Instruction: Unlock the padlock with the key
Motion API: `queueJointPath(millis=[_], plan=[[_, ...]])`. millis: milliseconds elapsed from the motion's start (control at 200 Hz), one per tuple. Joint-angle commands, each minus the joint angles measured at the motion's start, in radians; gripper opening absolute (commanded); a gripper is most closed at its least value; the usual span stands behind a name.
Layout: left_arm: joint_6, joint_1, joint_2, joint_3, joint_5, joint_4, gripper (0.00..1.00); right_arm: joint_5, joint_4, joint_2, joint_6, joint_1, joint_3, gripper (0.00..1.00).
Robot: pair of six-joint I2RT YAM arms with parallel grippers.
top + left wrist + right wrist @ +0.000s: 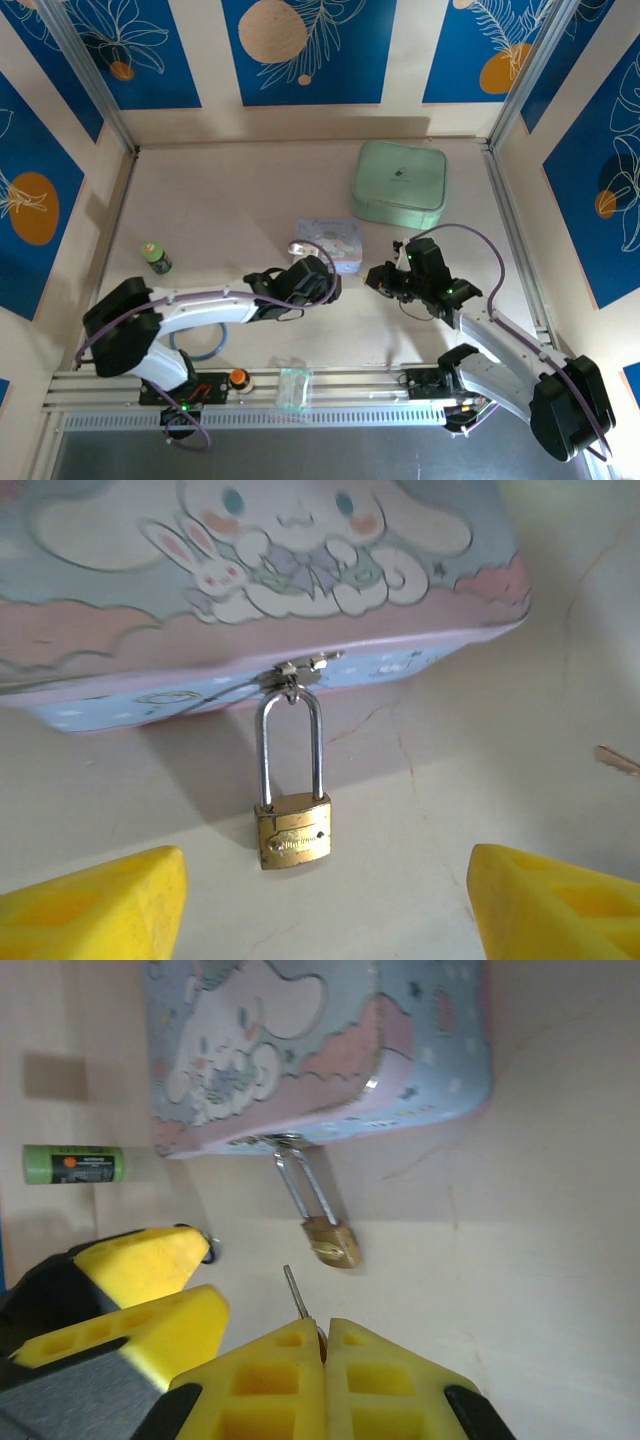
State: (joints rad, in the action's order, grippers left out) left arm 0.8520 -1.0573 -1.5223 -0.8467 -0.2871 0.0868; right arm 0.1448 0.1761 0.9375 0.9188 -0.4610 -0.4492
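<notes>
1. Centre of top view: left gripper (322,280) and right gripper (378,280) face each other just below the tin (330,243).
2. Left wrist view: padlock (293,830) mid-frame, flat on table (500,780), hooked through tin hasp (298,667); left fingers (100,905) spread wide at bottom corners, gripping nothing.
3. Right wrist view: right gripper clenched on key (297,1293), bottom centre; key tip near padlock, not touching.

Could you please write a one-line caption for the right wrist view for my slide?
Right gripper pinches the key, blade aimed at the brass padlock hooked to the cartoon tin.
</notes>
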Motion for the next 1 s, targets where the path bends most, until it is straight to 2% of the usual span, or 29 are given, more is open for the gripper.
queueJointPath(millis=[0, 110, 370, 505, 600, 780, 916, 996], plan=[[-0.08, 0.024, -0.048, -0.013, 0.072, -0.061, 0.73, 0.053, 0.004, -0.011, -0.023, 0.008, 0.039, 0.0], [-0.084, 0.044, -0.097, -0.016, 0.126, -0.113, 0.7, 0.071, -0.018, -0.006, -0.023, 0.002, 0.055, 0.0], [-0.063, 0.049, -0.166, -0.015, 0.041, -0.111, 0.66, 0.076, -0.016, -0.015, -0.028, 0.004, 0.068, 0.0], [-0.091, 0.069, -0.204, -0.014, 0.084, -0.172, 0.65, 0.078, -0.029, -0.01, -0.023, 0.004, 0.073, 0.0], [-0.091, 0.072, -0.22, -0.014, 0.086, -0.188, 0.55, 0.079, -0.026, -0.009, -0.022, 0.004, 0.076, 0.0], [-0.087, 0.072, -0.247, -0.021, 0.099, -0.199, 0.52, 0.077, -0.036, -0.008, -0.01, 0.004, 0.093, 0.0], [-0.07, 0.072, -0.253, -0.017, 0.113, -0.213, 0.41, 0.076, -0.043, 0.001, -0.006, 0.003, 0.099, 0.0], [-0.052, 0.071, -0.253, -0.005, 0.126, -0.238, 0.4, 0.077, -0.052, 0.003, 0.001, -0.001, 0.104, 0.0]])
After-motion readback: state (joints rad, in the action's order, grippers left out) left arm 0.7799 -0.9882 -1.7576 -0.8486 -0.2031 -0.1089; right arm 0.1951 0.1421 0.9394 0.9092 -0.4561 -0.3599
